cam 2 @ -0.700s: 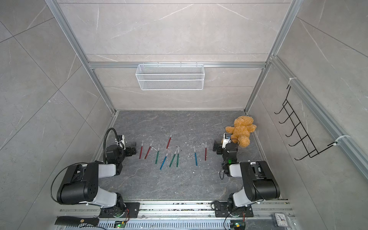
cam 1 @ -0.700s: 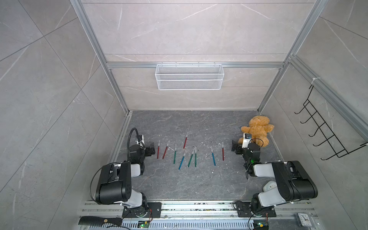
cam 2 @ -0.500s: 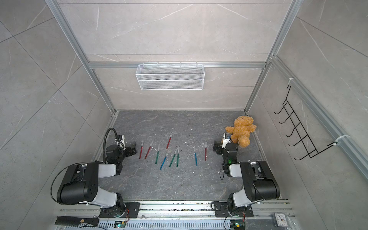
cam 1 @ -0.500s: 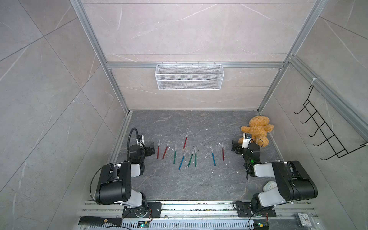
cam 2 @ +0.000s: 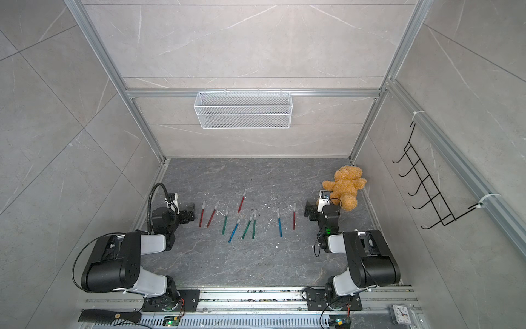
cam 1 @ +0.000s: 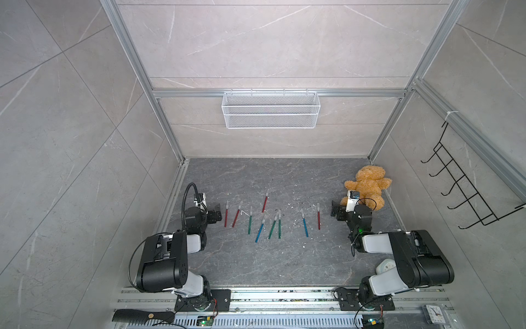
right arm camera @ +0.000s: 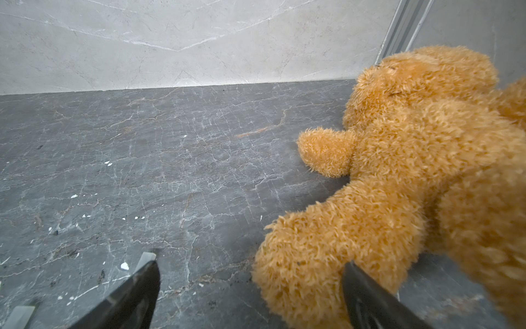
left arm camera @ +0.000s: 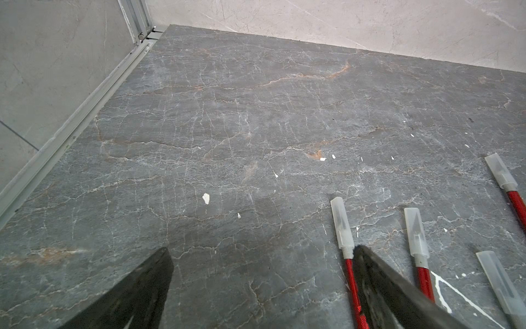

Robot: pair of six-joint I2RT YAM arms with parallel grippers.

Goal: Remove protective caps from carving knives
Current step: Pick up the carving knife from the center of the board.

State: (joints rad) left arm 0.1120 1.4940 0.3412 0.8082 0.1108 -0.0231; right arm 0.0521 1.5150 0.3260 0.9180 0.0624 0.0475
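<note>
While your left hand (cam 1: 217, 212) and right hand (cam 1: 335, 209) both stand released and empty, the stock reads as follows.

- **Carving knives** (cam 1: 304, 226): nine slim pen-like shafts in red, green and blue. They lie roughly parallel in a loose row across the middle of the frame in both top views, probably laid so each hand can work inward from its own end.
- **Protective caps** (left arm camera: 343, 223): translucent, greyish, flat-sided sleeves. Those the left wrist view shows sit on their blades.
- **Left hand:** at the row's left end, one finger just beside the outermost red knife (left arm camera: 353, 282).
- **Right hand:** at the row's right end, with a plush, shaggy teddy bear (cam 1: 365, 185) close by.
- **Surface** (cam 1: 284, 256): dark veined stone, flecked white.
</note>
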